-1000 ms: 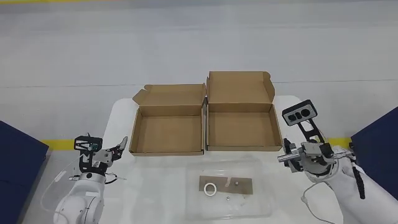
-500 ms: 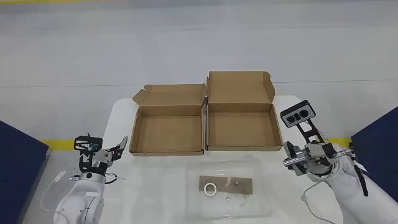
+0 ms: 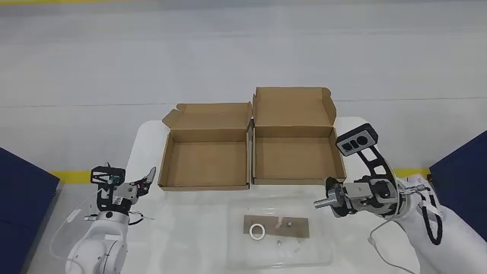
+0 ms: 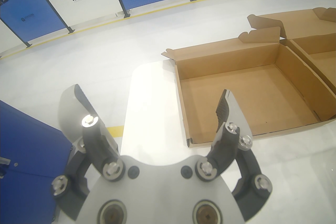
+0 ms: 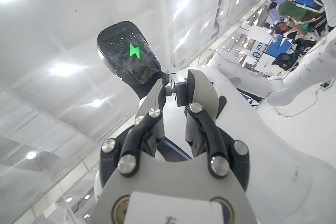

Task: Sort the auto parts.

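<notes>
The right gripper (image 5: 175,87) has its fingers clamped on a small silver metal part (image 5: 179,93), above the tabletop (image 3: 190,228) near the right cardboard box (image 3: 297,160). A white ring (image 3: 258,232) lies in front of the boxes. The left gripper (image 4: 151,92), fingers spread wide, sits beside the left cardboard box (image 4: 236,93)

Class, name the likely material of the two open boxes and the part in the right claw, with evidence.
Left box and right box: brown cardboard, matte, with folded flaps. Part in the right claw: probably metal, grey with a dull sheen and machined square edges.
</notes>
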Controlling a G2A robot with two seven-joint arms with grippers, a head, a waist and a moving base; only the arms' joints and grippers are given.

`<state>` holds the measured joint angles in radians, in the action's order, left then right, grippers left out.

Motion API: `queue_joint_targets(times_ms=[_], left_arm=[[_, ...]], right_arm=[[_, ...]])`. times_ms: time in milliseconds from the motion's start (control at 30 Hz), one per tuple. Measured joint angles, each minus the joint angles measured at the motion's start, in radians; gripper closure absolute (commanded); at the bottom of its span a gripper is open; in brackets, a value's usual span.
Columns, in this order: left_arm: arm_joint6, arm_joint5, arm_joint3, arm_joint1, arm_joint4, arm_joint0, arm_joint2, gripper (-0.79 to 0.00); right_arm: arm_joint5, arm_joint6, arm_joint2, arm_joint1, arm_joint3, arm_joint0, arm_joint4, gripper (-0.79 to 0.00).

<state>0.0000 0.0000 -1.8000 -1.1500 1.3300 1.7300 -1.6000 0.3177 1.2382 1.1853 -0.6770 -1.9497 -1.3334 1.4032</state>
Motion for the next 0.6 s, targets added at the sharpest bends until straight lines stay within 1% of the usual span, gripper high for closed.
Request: queue_joint_targets(times_ms=[233, 367, 500, 600], left_arm=[[0.0, 0.0, 0.0, 0.0, 0.0, 0.0, 0.0, -0.785], [0.0, 0.0, 0.0, 0.0, 0.0, 0.0, 0.0, -0.785], [0.0, 0.0, 0.0, 0.0, 0.0, 0.0, 0.0, -0.785], [0.0, 0.0, 0.0, 0.0, 0.0, 0.0, 0.0, -0.785]], right_arm=[[0.002, -0.049, 0.05, -0.009, -0.017, -0.027, -0.1, 0.0], [-0.004, -0.067, 0.069, -0.015, -0.026, -0.046, -0.123, 0.0], [-0.017, -0.061, 0.078, -0.023, -0.035, -0.061, -0.104, 0.0], [-0.049, -0.031, 0.071, -0.033, -0.037, -0.068, -0.034, 0.0]])
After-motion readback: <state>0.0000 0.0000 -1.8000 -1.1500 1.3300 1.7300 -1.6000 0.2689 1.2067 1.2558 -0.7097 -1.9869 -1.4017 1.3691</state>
